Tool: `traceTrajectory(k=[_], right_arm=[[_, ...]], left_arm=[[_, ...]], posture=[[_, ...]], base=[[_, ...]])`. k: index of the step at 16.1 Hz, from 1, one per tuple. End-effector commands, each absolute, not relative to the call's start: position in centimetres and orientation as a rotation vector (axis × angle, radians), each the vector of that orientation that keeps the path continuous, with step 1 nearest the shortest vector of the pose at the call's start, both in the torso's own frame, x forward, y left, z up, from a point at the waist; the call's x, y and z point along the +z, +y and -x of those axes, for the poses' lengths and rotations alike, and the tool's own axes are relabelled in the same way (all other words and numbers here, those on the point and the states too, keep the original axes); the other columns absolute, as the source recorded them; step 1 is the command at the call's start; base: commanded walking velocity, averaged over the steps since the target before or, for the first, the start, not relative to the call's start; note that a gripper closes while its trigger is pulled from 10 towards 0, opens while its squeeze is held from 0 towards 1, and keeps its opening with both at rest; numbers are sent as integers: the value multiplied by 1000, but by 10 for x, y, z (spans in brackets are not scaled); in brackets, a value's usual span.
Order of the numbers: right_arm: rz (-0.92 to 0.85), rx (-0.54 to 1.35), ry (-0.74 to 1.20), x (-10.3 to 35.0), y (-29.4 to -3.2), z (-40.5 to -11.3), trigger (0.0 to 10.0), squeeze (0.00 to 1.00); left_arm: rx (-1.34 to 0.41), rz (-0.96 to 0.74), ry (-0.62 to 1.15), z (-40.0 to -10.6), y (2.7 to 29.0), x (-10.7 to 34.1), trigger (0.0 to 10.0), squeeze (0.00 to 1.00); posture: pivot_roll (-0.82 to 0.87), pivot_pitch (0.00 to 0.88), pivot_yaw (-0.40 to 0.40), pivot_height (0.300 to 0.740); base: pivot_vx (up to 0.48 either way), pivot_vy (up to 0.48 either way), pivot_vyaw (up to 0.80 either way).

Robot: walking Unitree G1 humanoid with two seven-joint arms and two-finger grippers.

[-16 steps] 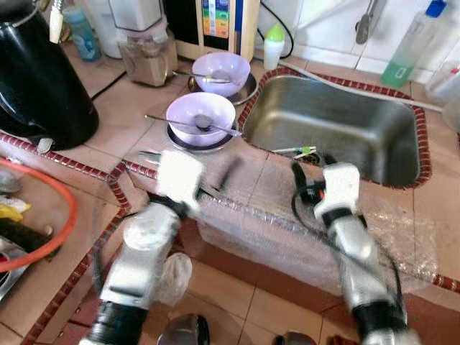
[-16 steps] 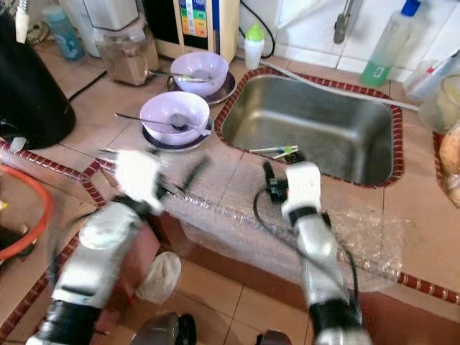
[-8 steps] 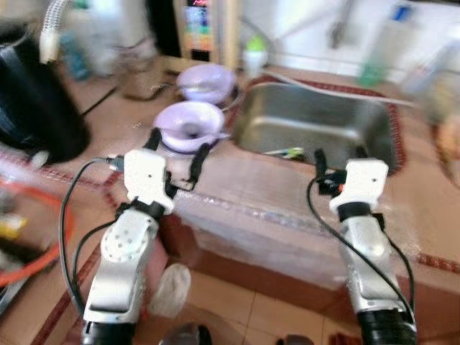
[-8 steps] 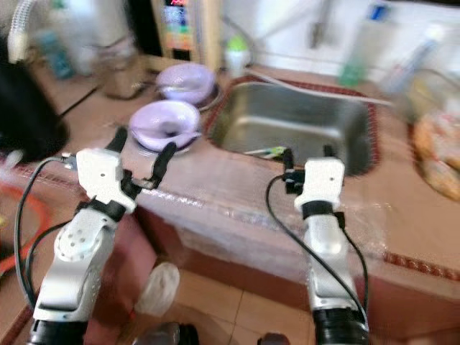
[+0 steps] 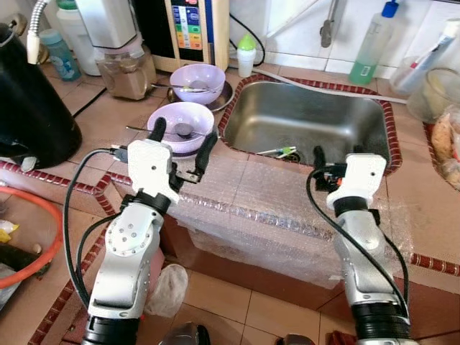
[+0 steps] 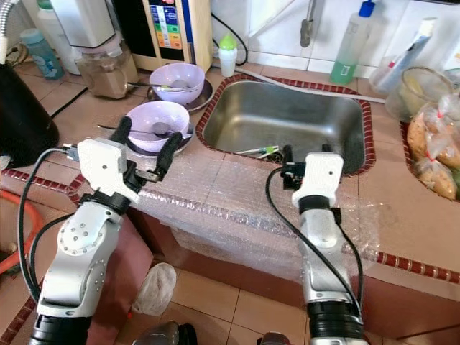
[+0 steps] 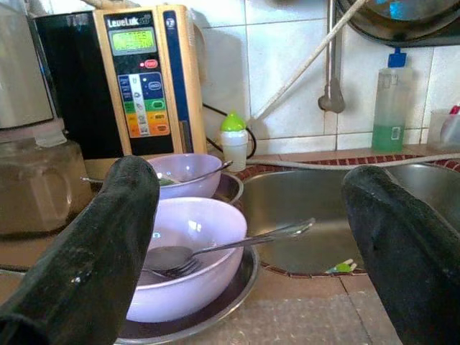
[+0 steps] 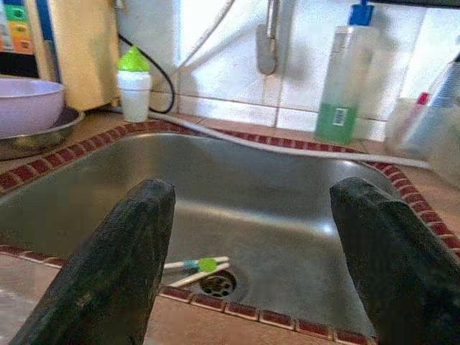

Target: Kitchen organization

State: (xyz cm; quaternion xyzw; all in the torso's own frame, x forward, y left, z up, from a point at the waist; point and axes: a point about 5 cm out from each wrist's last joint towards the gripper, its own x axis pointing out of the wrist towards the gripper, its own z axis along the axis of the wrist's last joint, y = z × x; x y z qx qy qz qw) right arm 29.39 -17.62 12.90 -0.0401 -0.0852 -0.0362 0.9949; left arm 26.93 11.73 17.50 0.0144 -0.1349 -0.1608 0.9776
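Observation:
Two purple bowls stand on metal plates left of the steel sink (image 5: 338, 133). The near bowl (image 5: 180, 117) holds a fork (image 7: 237, 241) and the far bowl (image 5: 198, 74) a spoon. My left gripper (image 5: 184, 133) is open just in front of the near bowl, at its height, with nothing between its fingers (image 7: 100, 237). My right gripper (image 6: 306, 149) is open and empty at the sink's front rim. In the sink, near the drain, lie thin green-tipped sticks (image 8: 190, 266).
Bubble wrap (image 5: 251, 208) covers the counter's front edge. A black kettle (image 5: 32, 93), blender (image 5: 118, 43) and water machine (image 5: 190, 29) stand at the back left. A green soap bottle (image 5: 370, 43), glass jar (image 6: 410, 90) and food bags (image 6: 431, 151) are to the right.
The head camera has swung and the picture has sharpened. My left arm has risen, so its open fingers now stand in front of the near bowl. The right gripper stays at the sink's rim.

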Motion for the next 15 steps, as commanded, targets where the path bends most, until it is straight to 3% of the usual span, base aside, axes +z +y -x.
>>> traceTrajectory(k=[1, 6, 8, 12, 15], right_arm=[[56, -65, -152, 126, -175, -291, 10000, 0], [62, -38, -128, 121, -169, -295, 10000, 0], [130, 4, -133, 121, -161, -299, 10000, 0], [72, 57, -158, 124, -152, -296, 10000, 0], [95, 86, -172, 125, -148, -294, 10000, 0]], left_arm=[[-336, -28, -267, -267, 115, 175, 10000, 0], [-342, -33, -256, -268, 116, 173, 10000, 0], [-297, -49, -261, -269, 119, 172, 10000, 0], [-205, -75, -257, -271, 130, 171, 10000, 0], [-165, -75, -264, -271, 135, 173, 10000, 0]], posture=[[-13, 0, 49, 740], [-6, 0, 49, 740], [-9, 0, 59, 740], [-8, 0, 63, 740], [-7, 0, 63, 740]], base=[[0, -461, 0], [0, -461, 0], [0, 0, 0], [0, 0, 0], [0, 0, 800]])
